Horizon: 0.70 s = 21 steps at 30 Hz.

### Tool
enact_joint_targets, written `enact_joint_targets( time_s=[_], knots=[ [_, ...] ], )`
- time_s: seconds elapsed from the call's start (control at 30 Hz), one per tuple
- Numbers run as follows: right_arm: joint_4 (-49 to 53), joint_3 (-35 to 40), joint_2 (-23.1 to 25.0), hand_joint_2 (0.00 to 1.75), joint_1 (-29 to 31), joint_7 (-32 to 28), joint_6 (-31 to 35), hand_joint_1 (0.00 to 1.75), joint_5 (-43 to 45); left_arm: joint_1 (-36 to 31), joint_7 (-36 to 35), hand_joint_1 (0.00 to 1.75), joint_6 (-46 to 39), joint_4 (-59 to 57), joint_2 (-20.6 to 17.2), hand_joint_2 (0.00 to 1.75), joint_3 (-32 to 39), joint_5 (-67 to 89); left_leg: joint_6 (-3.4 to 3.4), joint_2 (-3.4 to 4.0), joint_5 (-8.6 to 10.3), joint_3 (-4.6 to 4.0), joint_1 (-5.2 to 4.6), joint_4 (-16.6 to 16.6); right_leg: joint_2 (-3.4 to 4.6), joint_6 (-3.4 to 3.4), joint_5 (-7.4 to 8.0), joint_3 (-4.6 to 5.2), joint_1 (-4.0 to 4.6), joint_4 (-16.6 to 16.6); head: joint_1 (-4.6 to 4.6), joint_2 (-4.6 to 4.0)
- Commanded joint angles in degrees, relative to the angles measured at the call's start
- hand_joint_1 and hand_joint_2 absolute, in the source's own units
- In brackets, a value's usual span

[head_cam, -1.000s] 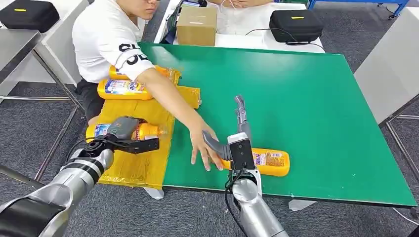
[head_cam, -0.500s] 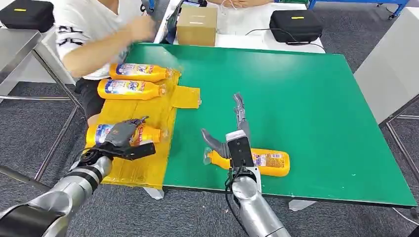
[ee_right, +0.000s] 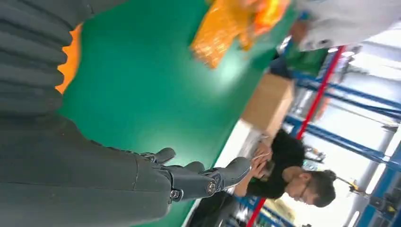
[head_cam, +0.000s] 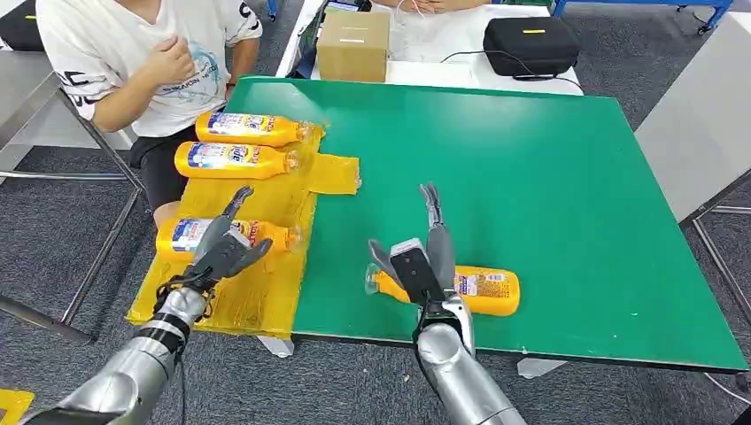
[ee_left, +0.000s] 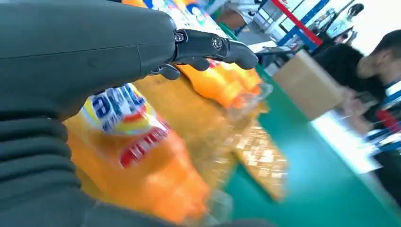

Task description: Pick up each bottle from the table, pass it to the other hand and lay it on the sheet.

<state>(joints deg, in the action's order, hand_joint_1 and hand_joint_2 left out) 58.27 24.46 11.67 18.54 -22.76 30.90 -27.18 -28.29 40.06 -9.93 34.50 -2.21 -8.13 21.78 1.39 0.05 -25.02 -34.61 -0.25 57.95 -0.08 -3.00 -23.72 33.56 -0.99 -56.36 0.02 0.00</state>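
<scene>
1. Lying on the green table (head_cam: 549,177) near its front edge, the bottle (head_cam: 483,290) to be picked next runs crosswise to our reach, cap toward the sheet (head_cam: 266,292), base away from it.
2. Our right hand (head_cam: 423,257) hovers directly over the bottle's neck end, fingers spread and holding nothing; it is much the nearer hand.
3. Our left hand (head_cam: 221,246) sits above the sheet, fingers apart and empty, over the nearest laid bottle (head_cam: 181,237); whether it touches that bottle we cannot tell.
4. Two further bottles (head_cam: 232,144) lie side by side at the sheet's far end, parallel to the near one.
5. Hidden: the right hand covers part of the bottle's shoulder; the left wrist view is blurred, so contact there is probably nil but unconfirmed.
</scene>
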Motion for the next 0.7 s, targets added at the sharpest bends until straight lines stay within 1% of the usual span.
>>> enact_joint_targets(
  time_s=[0.03, 0.07, 0.13, 0.17, 0.23, 0.27, 0.4, 0.53, 0.63, 0.7],
  knots=[
    [-0.63, 0.43, -3.81, 1.75, -3.89, 4.00, 1.59, 0.00, -8.48, 2.40, -0.06, 0.00, 3.57, 7.98, 3.59, 0.00, 6.03, -4.48, -0.06, -0.20, -0.06, 0.14, 0.08, -0.01, -0.19, 0.09, -0.10, -0.26, 0.09, 0.08, 0.02, 0.00],
    [0.00, 0.45, -4.10, 1.75, -4.58, 6.26, 2.60, 0.00, -11.94, 1.77, -0.06, 0.00, 5.53, 6.64, 4.49, 0.00, 8.43, -6.68, -0.04, -0.11, -0.03, 0.06, 0.05, -0.02, -0.10, 0.06, -0.05, -0.13, 0.05, 0.05, 0.02, 0.00],
    [2.20, -0.53, -4.84, 1.75, -7.07, 8.19, 3.10, 0.00, -15.66, 1.29, -0.06, 0.00, 7.75, 6.12, 5.74, 0.00, 11.12, -8.39, -0.06, -0.14, -0.05, 0.04, 0.06, 0.00, -0.13, 0.08, -0.06, -0.14, 0.06, 0.03, 0.00, 0.00],
    [3.47, -1.14, -5.12, 1.75, -8.19, 8.20, 3.05, 0.00, -15.89, 1.10, -0.10, 0.00, 7.99, 6.02, 6.02, 0.00, 11.44, -8.36, -0.10, -0.16, -0.08, 0.13, 0.10, 0.00, -0.15, 0.13, -0.10, -0.24, 0.11, 0.05, 0.00, 0.00],
    [3.66, -1.21, -5.28, 1.75, -8.57, 8.14, 3.10, 0.00, -15.94, 1.01, -0.10, 0.00, 8.04, 6.00, 6.15, 0.00, 11.40, -8.32, -0.06, -0.20, -0.02, 0.03, 0.05, -0.02, -0.18, 0.07, -0.05, -0.11, 0.05, 0.07, 0.00, 0.00],
    [4.31, -1.72, -5.38, 1.75, -9.07, 8.25, 3.63, 0.00, -16.56, 0.86, -0.23, 0.00, 6.90, 5.88, 6.39, 0.00, 11.60, -8.07, -0.10, -0.24, -0.07, 0.13, 0.10, 0.00, -0.22, 0.13, -0.10, -0.24, 0.11, 0.09, 0.00, 0.00],
    [4.32, -3.51, -6.73, 1.75, -10.12, 10.08, 3.40, 0.00, -18.81, 0.12, -0.46, 0.00, 8.27, 5.55, 7.37, 0.00, 11.85, -8.86, -0.05, -0.21, -0.04, 0.04, 0.05, 0.00, -0.20, 0.07, -0.08, -0.14, 0.06, 0.05, 0.00, 0.00],
    [5.59, -5.17, -8.22, 1.75, -11.51, 12.88, 1.93, 0.00, -24.06, 0.02, -1.14, 0.00, 11.09, 6.69, 7.98, 0.00, 11.58, -10.25, -0.06, -0.29, -0.06, 0.04, 0.08, 0.04, -0.27, 0.09, -0.10, -0.20, 0.08, 0.06, 0.02, 0.00],
    [5.67, -5.33, -8.43, 1.75, -11.58, 12.78, 1.86, 0.00, -23.92, 0.04, -1.15, 0.00, 11.11, 6.77, 7.99, 0.00, 11.56, -10.26, -0.04, -0.14, -0.02, -0.03, 0.00, 0.01, -0.13, 0.05, -0.04, -0.05, 0.01, 0.04, 0.00, 0.00],
    [6.01, -5.08, -9.19, 1.75, -11.69, 15.46, 1.15, 0.00, -27.58, 0.47, -1.35, 0.00, 11.77, 7.55, 7.94, 0.00, 11.29, -10.38, -0.12, -0.16, -0.12, 0.16, 0.10, 0.04, -0.14, 0.17, -0.12, -0.26, 0.12, 0.04, 0.00, 0.00]
  ],
)
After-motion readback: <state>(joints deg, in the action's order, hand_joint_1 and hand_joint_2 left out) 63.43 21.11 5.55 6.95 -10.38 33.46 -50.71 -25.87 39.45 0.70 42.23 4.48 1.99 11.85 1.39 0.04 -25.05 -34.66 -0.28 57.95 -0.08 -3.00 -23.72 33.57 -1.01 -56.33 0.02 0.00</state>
